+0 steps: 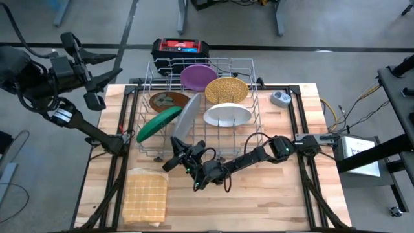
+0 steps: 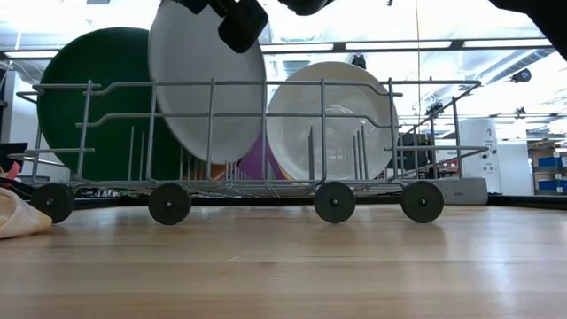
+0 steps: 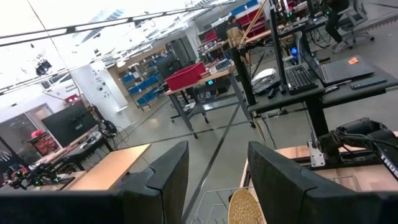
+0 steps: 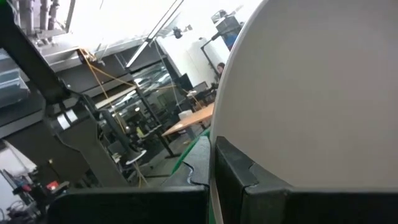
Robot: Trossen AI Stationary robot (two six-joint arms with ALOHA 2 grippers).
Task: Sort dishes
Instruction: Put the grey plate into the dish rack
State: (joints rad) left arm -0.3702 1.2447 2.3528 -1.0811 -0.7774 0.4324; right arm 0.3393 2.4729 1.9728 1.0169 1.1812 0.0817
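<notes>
A wire dish rack [image 1: 200, 107] stands mid-table. In it stand on edge a purple plate [image 1: 199, 76], a yellow speckled plate [image 1: 226, 89], a brown plate [image 1: 169, 100], a green plate [image 1: 157, 123] and a white plate [image 1: 228, 114]. My right gripper [image 1: 176, 146] is shut on the grey plate [image 1: 188, 115] at the rack's near left part. The low view shows the grey plate [image 2: 206, 93] between the green plate [image 2: 93, 102] and the white plate [image 2: 332, 120]. My left gripper [image 1: 97, 81] is open and empty, raised beyond the table's far left corner. My right gripper pinches the grey plate's upper rim [image 4: 219, 134] between its two fingers, one finger on each face. The fingers [image 4: 233, 171] come from the table's right side, about level. The plate stands on edge, tilted, its lower part [image 2: 213, 151] down inside the rack.
A tan waffle cloth [image 1: 145, 194] lies at the near left of the table. A small grey-blue gadget [image 1: 280, 98] sits right of the rack. A black and red box [image 1: 181, 48] stands behind the rack. Bare wood lies in front of the rack.
</notes>
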